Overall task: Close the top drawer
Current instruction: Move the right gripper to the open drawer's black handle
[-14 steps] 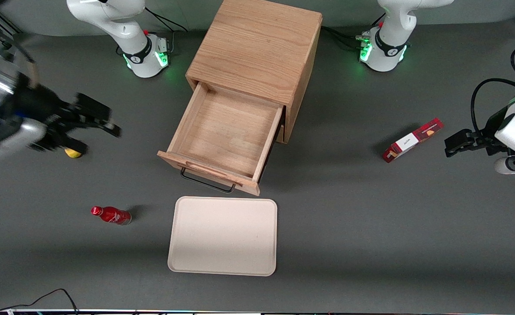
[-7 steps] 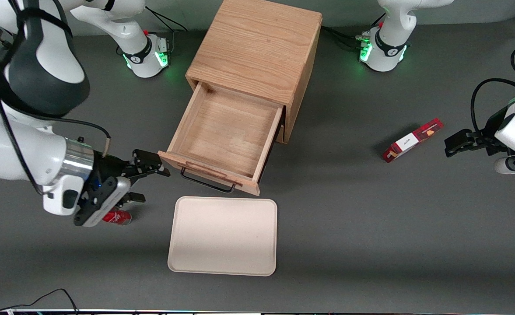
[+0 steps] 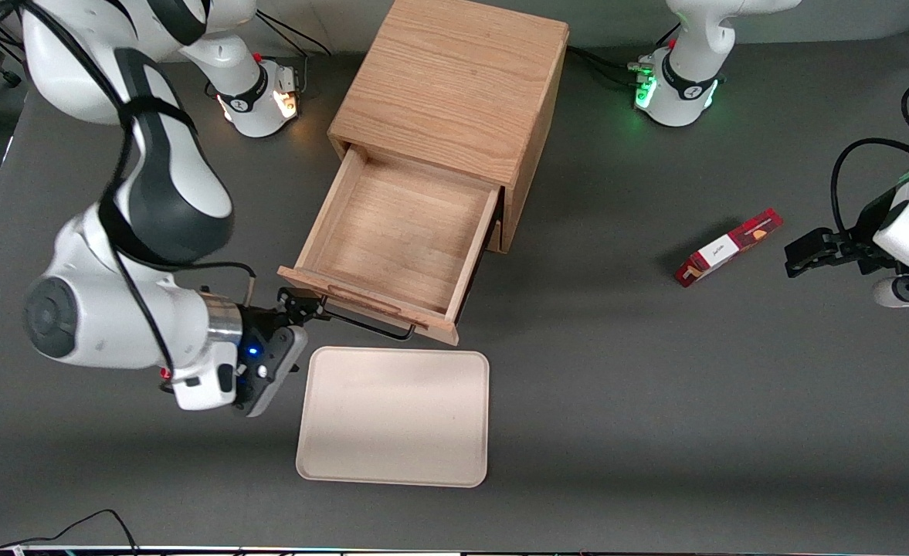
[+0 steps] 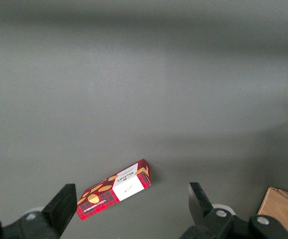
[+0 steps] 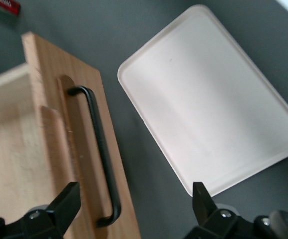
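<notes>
Motion first: since half a second ago we see the right arm's black two-finger gripper (image 3: 305, 303) swing from just beside the drawer front's corner to the end of the thin black wire handle (image 3: 367, 325), and the arm's white body now hides the small red bottle that showed beside it. Its fingers (image 5: 64, 205) stand apart, straddling the handle's end without clamping it.

We see the top drawer (image 3: 400, 239), a shallow light oak box, pulled well out of the light wooden cabinet (image 3: 454, 85), its inside bare, its front carrying a wooden lip with the handle under it. It has not shifted.

A cream rectangular tray (image 3: 394, 415) lies on the grey desk (image 3: 655, 401) just in front of the drawer. Toward the parked arm's end lies a red and white carton (image 3: 727, 247); we cannot read its print.
</notes>
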Tool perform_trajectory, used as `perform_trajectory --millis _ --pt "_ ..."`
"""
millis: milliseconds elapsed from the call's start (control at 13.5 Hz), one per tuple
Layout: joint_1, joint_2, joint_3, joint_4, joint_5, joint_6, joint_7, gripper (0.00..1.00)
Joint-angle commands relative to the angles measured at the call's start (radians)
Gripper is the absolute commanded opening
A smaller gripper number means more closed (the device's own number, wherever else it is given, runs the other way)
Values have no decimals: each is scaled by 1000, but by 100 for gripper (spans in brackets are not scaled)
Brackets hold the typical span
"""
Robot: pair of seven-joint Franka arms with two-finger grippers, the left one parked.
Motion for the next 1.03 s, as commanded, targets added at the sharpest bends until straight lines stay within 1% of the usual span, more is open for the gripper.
perform_trajectory --millis 0,148,664,960 --pt "14 95 -1 82 -18 -32 -42 100" --pt "16 124 2 87 -17 -32 -41 100" --pt "13 120 25 90 -6 -91 -42 100" --pt "14 120 31 95 9 -92 -41 100"
